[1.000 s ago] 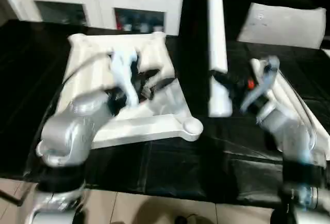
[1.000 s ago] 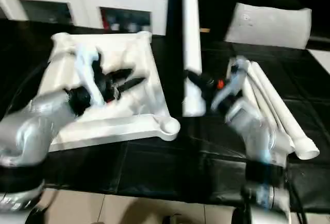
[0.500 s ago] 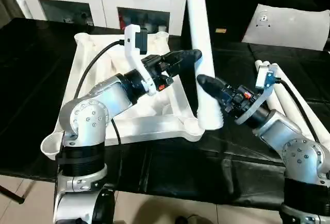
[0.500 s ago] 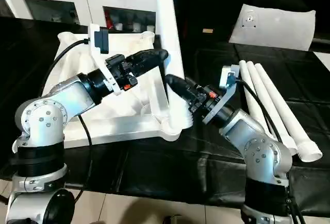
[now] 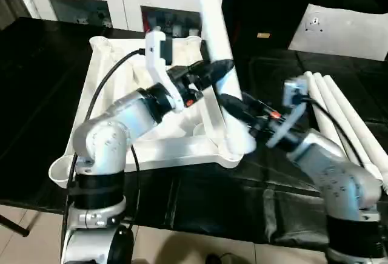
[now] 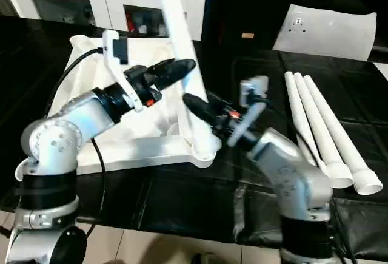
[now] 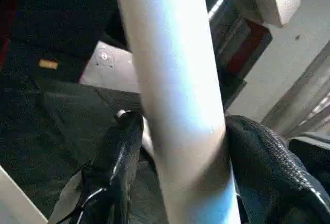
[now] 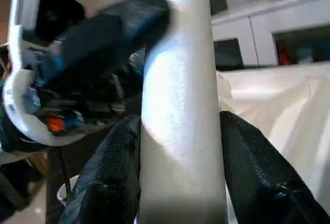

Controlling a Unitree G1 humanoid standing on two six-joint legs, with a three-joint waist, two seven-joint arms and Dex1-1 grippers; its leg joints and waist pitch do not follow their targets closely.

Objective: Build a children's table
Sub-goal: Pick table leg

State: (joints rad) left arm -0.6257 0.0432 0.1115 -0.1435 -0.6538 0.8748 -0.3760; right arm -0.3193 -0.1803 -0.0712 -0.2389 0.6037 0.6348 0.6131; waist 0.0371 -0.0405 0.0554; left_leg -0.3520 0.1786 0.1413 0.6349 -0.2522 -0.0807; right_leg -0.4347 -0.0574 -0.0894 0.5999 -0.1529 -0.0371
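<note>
Leg-fitting step: left gripper (image 5: 225, 68) and, below it, right gripper (image 5: 229, 101) both clamp the near-upright leg (image 5: 213, 27), foot at the tabletop (image 5: 109, 70) corner socket (image 5: 229, 150) below; next, probably press down to seat it.

My work surface (image 5: 36, 82) is black and glossy. The white tabletop (image 5: 121, 64) lies on it underside up. To my right three white legs (image 6: 321, 130) lie side by side, touching, and beyond them lies a flat white bag (image 5: 342, 30).
</note>
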